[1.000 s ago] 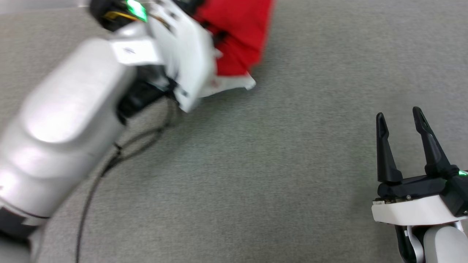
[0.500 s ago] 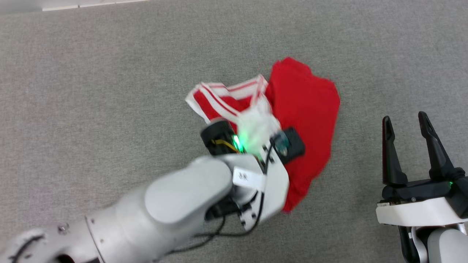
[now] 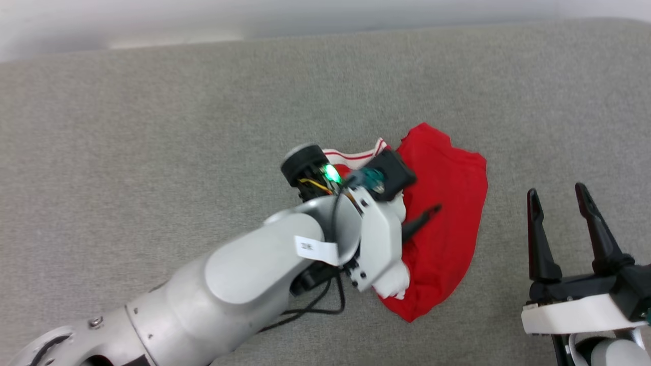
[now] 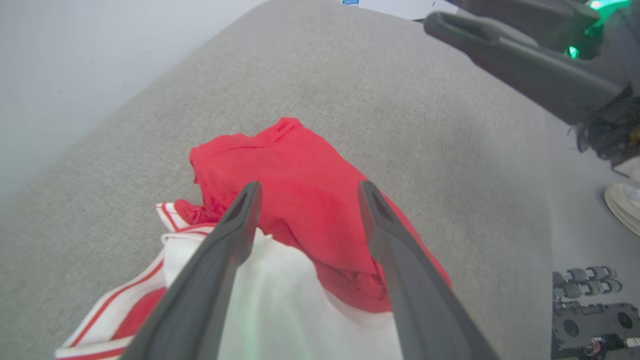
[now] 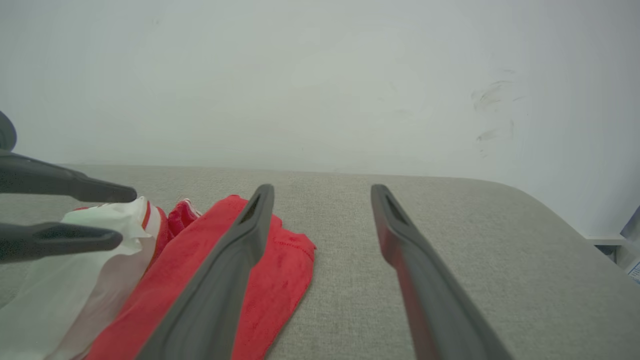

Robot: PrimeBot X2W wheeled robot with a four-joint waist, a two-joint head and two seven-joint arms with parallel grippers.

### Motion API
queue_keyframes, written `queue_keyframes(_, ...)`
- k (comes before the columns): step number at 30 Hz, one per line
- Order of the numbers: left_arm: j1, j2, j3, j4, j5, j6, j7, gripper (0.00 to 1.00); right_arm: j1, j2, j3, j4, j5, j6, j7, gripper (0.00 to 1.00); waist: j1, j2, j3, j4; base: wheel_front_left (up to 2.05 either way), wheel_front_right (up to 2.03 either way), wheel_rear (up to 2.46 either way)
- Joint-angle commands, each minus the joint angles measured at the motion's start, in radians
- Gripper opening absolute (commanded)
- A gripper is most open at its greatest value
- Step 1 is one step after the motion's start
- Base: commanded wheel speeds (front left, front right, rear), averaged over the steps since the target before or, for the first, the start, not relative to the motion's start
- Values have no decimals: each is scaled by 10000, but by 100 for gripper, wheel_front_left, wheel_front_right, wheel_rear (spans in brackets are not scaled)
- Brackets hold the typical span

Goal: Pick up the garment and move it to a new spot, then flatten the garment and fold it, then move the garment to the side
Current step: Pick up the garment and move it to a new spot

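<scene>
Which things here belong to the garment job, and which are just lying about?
Job:
garment
left gripper, open above it
right gripper, open, off to its side
grey surface it lies on

Lying about:
small parts on the floor
what looks like a pale shoe

A grey woven surface (image 3: 152, 127) covers most of the head view, its rounded far edge running along the top of the frame. Behind it stands a plain pale wall (image 5: 300, 75), evenly lit, with dark scuff marks (image 5: 487, 112) at the upper right. At the lower right of the left wrist view, small dark metal parts (image 4: 590, 310) lie on a pale floor (image 4: 575, 210)
</scene>
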Motion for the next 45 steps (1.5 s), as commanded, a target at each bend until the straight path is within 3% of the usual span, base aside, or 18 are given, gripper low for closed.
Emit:
queue_keyframes(1,86,121,257,-27,125,242,-502,100,182,32,-30,26,-85,-3,-24,100,1,-1,-412,189,0,0,0)
queue_keyframes(5,407,526,979,-65,413,1055,-1968,100,409,32,-39,66,-128,-3,-23,100,1,-1,-811,307,0,0,0)
queue_keyframes(11,1365,1135,2198,19,590,2679,-4013,100,716,33,-103,73,-148,-3,-23,100,1,-1,-1251,515,0,0,0)
queue_keyframes(18,3117,1769,3867,-677,1183,4294,-4530,100,1008,32,-36,133,-54,-3,-23,100,1,-1,-1636,687,0,0,0)
queue_keyframes(24,5032,1918,5419,-1723,2321,4943,-4518,100,1146,32,-33,168,-10,-3,-23,100,1,-1,-1795,759,0,0,0)
queue_keyframes(31,7404,1301,7092,-2411,3616,4769,-4522,100,1332,34,-85,216,107,-3,-24,100,1,-1,-2107,799,0,0,0)
queue_keyframes(45,9665,-305,9209,-2380,5300,3340,-4524,100,1938,32,-96,386,654,-3,-24,100,1,-1,-2719,766,0,0,0)
